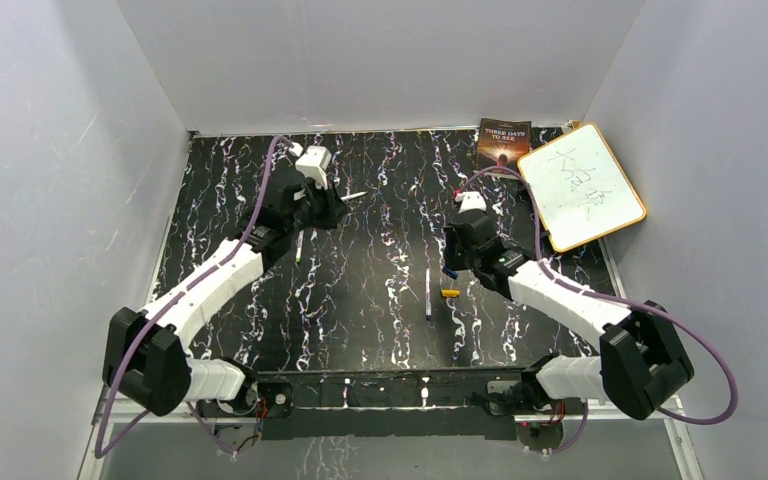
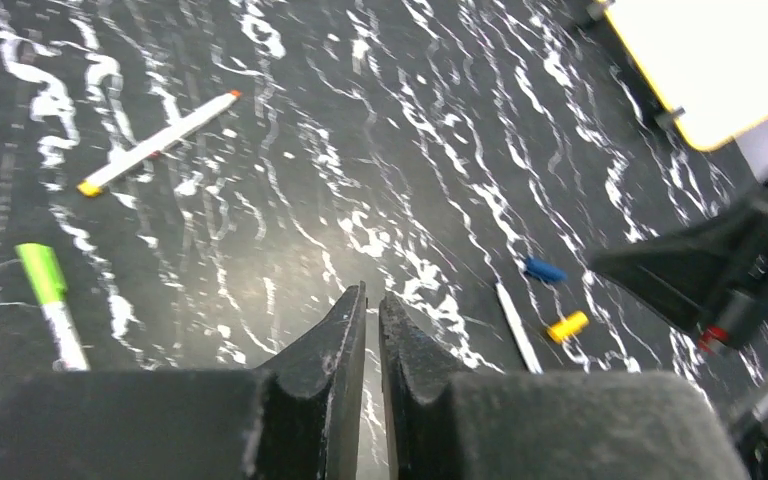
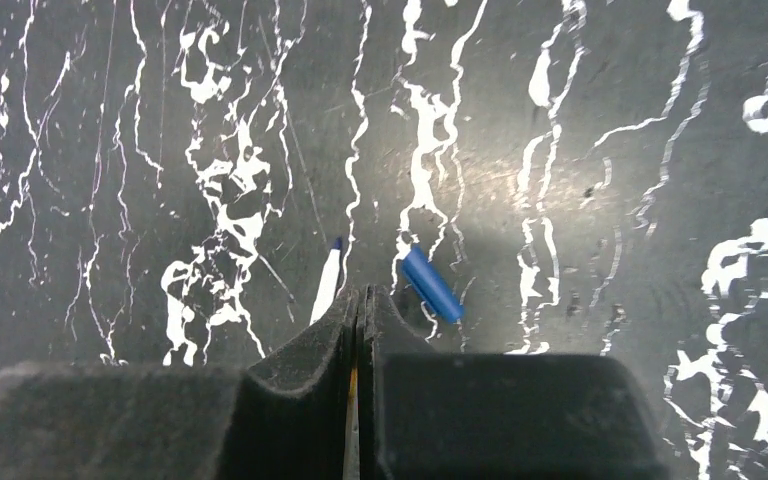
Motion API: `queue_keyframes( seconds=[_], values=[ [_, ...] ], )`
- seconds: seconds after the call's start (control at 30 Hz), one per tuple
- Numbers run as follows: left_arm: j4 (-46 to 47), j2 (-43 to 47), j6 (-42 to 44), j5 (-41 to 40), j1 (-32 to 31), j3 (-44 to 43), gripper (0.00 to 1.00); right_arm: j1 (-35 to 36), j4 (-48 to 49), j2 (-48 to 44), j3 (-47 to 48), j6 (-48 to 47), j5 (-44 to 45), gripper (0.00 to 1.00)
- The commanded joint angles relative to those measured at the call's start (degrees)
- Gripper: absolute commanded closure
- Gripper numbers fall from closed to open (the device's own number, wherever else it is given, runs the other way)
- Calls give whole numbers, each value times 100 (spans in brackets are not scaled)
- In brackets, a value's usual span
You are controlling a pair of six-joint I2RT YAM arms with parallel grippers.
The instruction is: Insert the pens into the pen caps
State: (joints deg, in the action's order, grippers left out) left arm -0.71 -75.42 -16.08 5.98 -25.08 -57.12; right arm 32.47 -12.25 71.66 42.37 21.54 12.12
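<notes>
The plain white pen lies by my left gripper; in the left wrist view it has an orange tip and a yellow end. The green-ended pen lies nearer. The blue-tipped pen, the blue cap and the yellow cap lie by my right gripper. No separate green cap shows. My left gripper is all but shut and empty. My right gripper is shut and empty, just left of the blue cap.
A whiteboard with a yellow rim and a book lie at the back right. Grey walls enclose the marbled black table. My right arm shows at the right of the left wrist view.
</notes>
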Motion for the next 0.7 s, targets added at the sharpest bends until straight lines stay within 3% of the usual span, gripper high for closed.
queue_keyframes(
  seconds=[0.0,0.03,0.1,0.23,0.4,0.67],
  values=[
    [547,386,-658,390,-159,489,90,-4,-100,307,79,258,-607,100],
    [648,463,-743,405,-163,601,78,1,-158,446,127,281,-739,99],
    [589,542,-762,347,-161,662,53,63,-137,626,121,302,-900,84],
    [328,635,-651,216,-164,675,26,149,30,732,-59,365,-1011,73],
    [400,802,-682,108,-155,889,13,288,-30,892,-79,368,-1092,63],
    [404,885,-665,15,-163,1005,9,660,-434,1288,159,461,-670,63]
  ],
)
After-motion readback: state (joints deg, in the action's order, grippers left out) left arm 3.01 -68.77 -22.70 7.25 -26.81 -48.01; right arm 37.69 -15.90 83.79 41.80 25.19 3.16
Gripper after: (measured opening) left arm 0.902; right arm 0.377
